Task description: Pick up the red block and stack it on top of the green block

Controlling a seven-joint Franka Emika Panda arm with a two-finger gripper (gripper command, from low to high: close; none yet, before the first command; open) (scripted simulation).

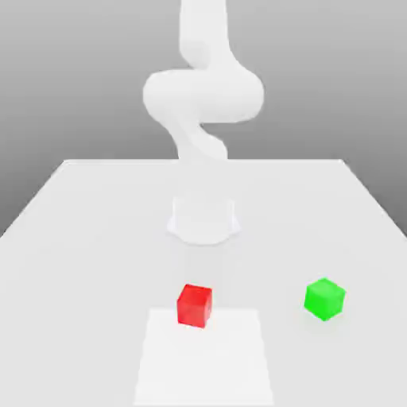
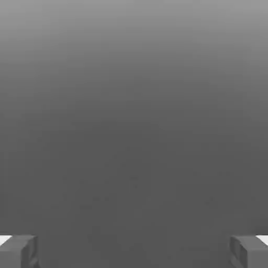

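In the hand view the gripper [image 2: 134, 251] is spread wide, its two fingertips [image 2: 18, 251] showing only as grey blocks at opposite edges of the picture, with nothing between them and nothing touching them. Behind them there is only a plain grey backdrop; neither block nor the table shows in that view.

In the exterior view the gripper itself is not visible, and the arm [image 1: 203, 95] is cut off by the upper edge. What does show is pale and washed out, so its joints are hard to separate. It rises from a round base [image 1: 203, 219] on the white table [image 1: 95, 222], bends into a thick elbow, then goes straight up out of the picture.

The red block [image 1: 195, 305] sits on the table at about 6 o'clock from the base, on the far edge of a lighter square patch [image 1: 204, 358]. The green block [image 1: 324, 299] lies at 3 o'clock from the red one, well apart from it and turned corner-on.
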